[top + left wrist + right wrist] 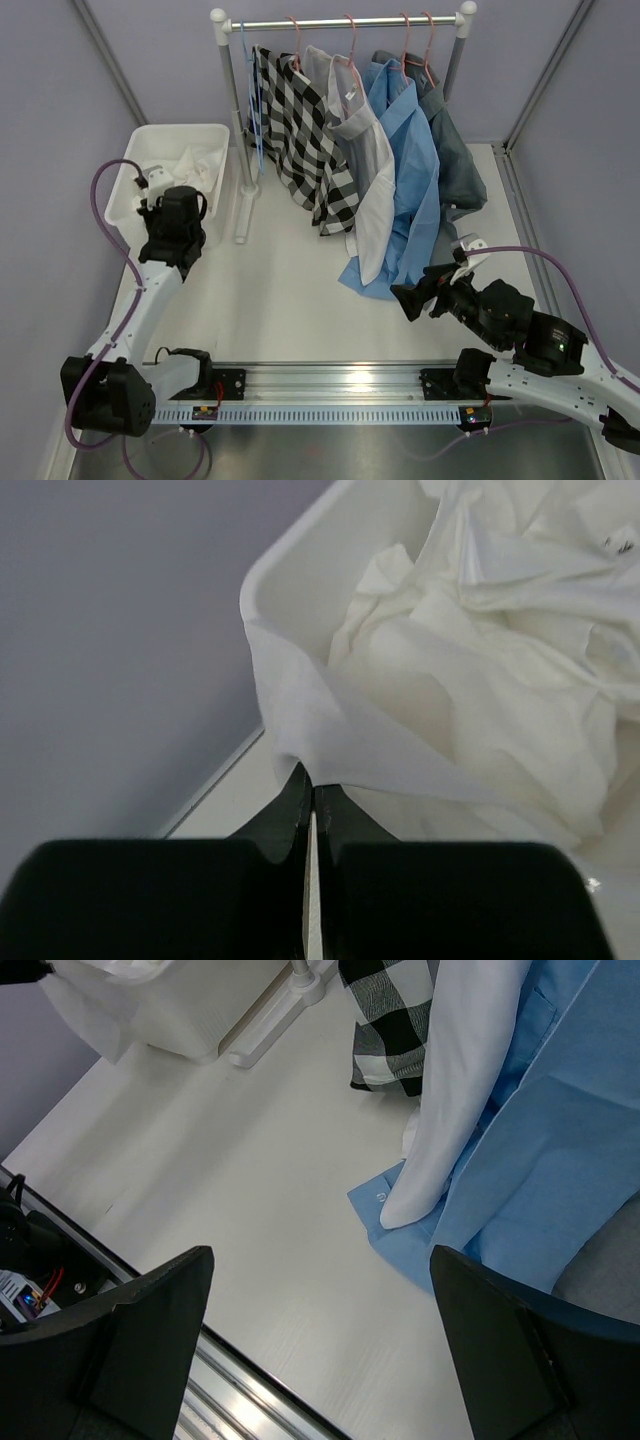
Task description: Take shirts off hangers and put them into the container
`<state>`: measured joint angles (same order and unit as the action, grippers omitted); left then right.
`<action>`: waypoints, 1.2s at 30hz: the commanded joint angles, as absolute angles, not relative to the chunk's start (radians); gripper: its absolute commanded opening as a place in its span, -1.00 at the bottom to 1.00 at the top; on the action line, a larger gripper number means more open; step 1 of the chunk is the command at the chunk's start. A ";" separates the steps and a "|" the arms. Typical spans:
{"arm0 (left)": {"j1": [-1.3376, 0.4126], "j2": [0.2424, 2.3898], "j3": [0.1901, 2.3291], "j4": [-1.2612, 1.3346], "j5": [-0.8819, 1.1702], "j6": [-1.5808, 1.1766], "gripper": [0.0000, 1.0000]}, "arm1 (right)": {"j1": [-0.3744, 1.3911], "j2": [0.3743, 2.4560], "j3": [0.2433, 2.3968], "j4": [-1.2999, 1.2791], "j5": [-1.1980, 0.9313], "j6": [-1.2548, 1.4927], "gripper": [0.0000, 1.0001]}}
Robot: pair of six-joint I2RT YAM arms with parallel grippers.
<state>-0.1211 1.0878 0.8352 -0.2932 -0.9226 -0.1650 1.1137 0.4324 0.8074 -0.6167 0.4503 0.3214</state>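
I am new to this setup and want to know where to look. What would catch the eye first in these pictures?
On the rail at the far edge, the black-and-white check shirt and the light blue shirt stand out. At left, the left gripper is shut on a fold of the white shirt draped over the rim of the container; the right gripper is open near the blue hem.
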 commanded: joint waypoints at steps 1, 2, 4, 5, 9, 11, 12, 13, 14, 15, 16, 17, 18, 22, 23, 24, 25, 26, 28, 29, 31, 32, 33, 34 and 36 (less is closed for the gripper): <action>-0.117 1.127 1.010 -0.223 -0.973 -0.008 -1.00 | 1.120 0.440 0.802 -0.586 0.436 0.324 0.99; -0.117 1.147 1.044 -0.209 -0.962 0.032 -1.00 | 1.120 0.443 0.804 -0.586 0.437 0.322 0.99; -0.117 1.213 1.135 -0.145 -0.948 0.116 -1.00 | 1.121 0.449 0.804 -0.592 0.443 0.324 0.99; -0.117 1.238 1.162 -0.124 -0.922 0.142 -1.00 | 1.120 0.451 0.805 -0.594 0.446 0.325 0.99; -0.112 1.370 1.287 -0.025 -0.864 0.235 -1.00 | 1.120 0.457 0.810 -0.611 0.462 0.330 0.99; -0.103 1.457 1.354 -0.011 -0.816 0.233 -1.00 | 1.120 0.459 0.810 -0.615 0.472 0.331 0.99; -0.098 1.485 1.373 -0.012 -0.799 0.216 -1.00 | 1.118 0.460 0.810 -0.617 0.474 0.331 0.99; -0.092 1.512 1.388 -0.014 -0.781 0.209 -1.00 | 1.121 0.457 0.808 -0.615 0.482 0.330 0.99; -0.092 1.564 1.411 -0.009 -0.752 0.201 -1.00 | 1.120 0.457 0.808 -0.615 0.485 0.330 0.99; -0.089 1.589 1.419 -0.006 -0.736 0.184 -1.00 | 1.120 0.459 0.808 -0.615 0.488 0.330 0.99; -0.084 1.613 1.428 -0.006 -0.718 0.176 -1.00 | 1.120 0.459 0.808 -0.612 0.494 0.327 0.99; -0.080 1.638 1.437 -0.005 -0.683 0.169 -1.00 | 1.120 0.459 0.808 -0.614 0.498 0.327 0.99; -0.066 1.690 1.457 -0.005 -0.670 0.144 -1.00 | 1.120 0.462 0.810 -0.617 0.502 0.324 0.99; -0.008 1.836 1.538 -0.114 -0.611 0.028 -1.00 | 1.121 0.474 0.813 -0.624 0.528 0.322 0.99; -0.002 1.859 1.551 -0.138 -0.583 0.006 -1.00 | 1.120 0.476 0.813 -0.624 0.535 0.324 0.99; 0.027 1.877 1.555 -0.156 -0.575 -0.027 -1.00 | 1.120 0.477 0.813 -0.623 0.543 0.322 0.99; 0.034 1.897 1.549 -0.156 -0.571 -0.035 -1.00 | 1.120 0.480 0.813 -0.623 0.552 0.321 0.99; 0.037 1.899 1.546 -0.158 -0.562 -0.047 -0.96 | 1.120 0.482 0.813 -0.621 0.558 0.318 0.99; 0.048 1.882 1.545 -0.164 -0.555 -0.058 -0.78 | 1.121 0.488 0.818 -0.621 0.566 0.314 0.99; 0.048 1.869 1.545 -0.166 -0.551 -0.072 -0.57 | 1.120 0.491 0.818 -0.620 0.568 0.313 0.99; 0.048 1.833 1.546 -0.166 -0.543 -0.083 -0.32 | 1.120 0.500 0.821 -0.615 0.571 0.307 0.99; 0.049 1.792 1.552 -0.166 -0.531 -0.089 -0.16 | 1.120 0.503 0.821 -0.615 0.572 0.305 0.99; 0.049 1.770 1.555 -0.167 -0.525 -0.100 0.10 | 1.121 0.508 0.822 -0.614 0.574 0.302 0.99; 0.049 1.749 1.558 -0.170 -0.522 -0.106 0.21 | 1.120 0.512 0.825 -0.617 0.572 0.302 0.99; 0.048 1.691 1.572 -0.184 -0.512 -0.138 0.36 | 1.120 0.517 0.825 -0.615 0.571 0.302 0.99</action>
<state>0.0528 1.8328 1.5051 -0.2150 -0.5446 -0.0738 1.1137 0.5079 0.8074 -0.6270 0.5381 0.3157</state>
